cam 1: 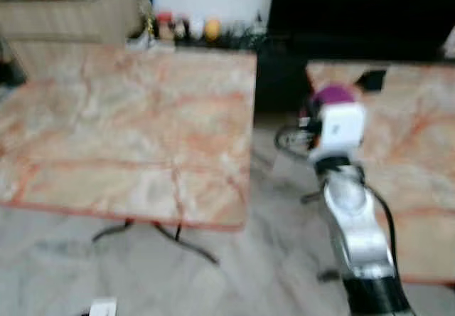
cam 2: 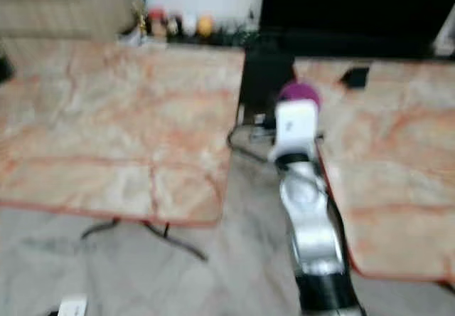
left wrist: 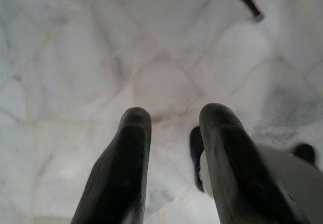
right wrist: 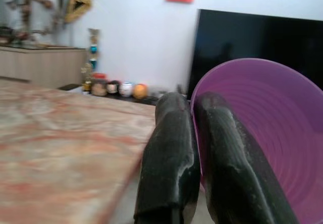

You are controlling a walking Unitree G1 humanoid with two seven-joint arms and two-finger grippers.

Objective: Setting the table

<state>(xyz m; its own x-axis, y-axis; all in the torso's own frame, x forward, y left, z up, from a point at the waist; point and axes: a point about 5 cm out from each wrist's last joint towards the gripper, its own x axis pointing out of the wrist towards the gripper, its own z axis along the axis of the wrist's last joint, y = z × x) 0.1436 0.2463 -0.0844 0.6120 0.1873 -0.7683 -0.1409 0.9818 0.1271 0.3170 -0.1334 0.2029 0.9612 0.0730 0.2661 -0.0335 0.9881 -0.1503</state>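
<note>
**Purple bowl carried by its rim, between two benches, views blurred**

The purple bowl (right wrist: 262,133) is in the air, held by the right gripper (right wrist: 199,148) out ahead of me. The two black fingers are pinched on its rim: one finger (right wrist: 169,158) sits outside the wall, the other inside. In the head views I see the bowl as a purple patch above the white wrist block, over the floor gap between the two marble-patterned benches. It is not yet over either top.

Left bench (cam 1: 128,124) is the large one, its surface bare where I can see it. Right bench (cam 2: 398,181) is just beside the right arm, with a small dark object (cam 2: 354,76) near its far edge; too blurred to identify. The left gripper (left wrist: 171,158) points down at the marble floor (left wrist: 75,57), fingers apart, holding nothing.

Risks as I judge them:
- Rim pinch is a thin hold. A jolt from walking could let the bowl pivot or slip out.
- The forearm runs close along the right bench's edge; a turn could knock the elbow or bowl against it.
- Curved metal bench legs (cam 1: 181,238) lie on the floor in the gap, a trip hazard.
- Blur makes judging height above the top unreliable; releasing early would drop the bowl.
</note>
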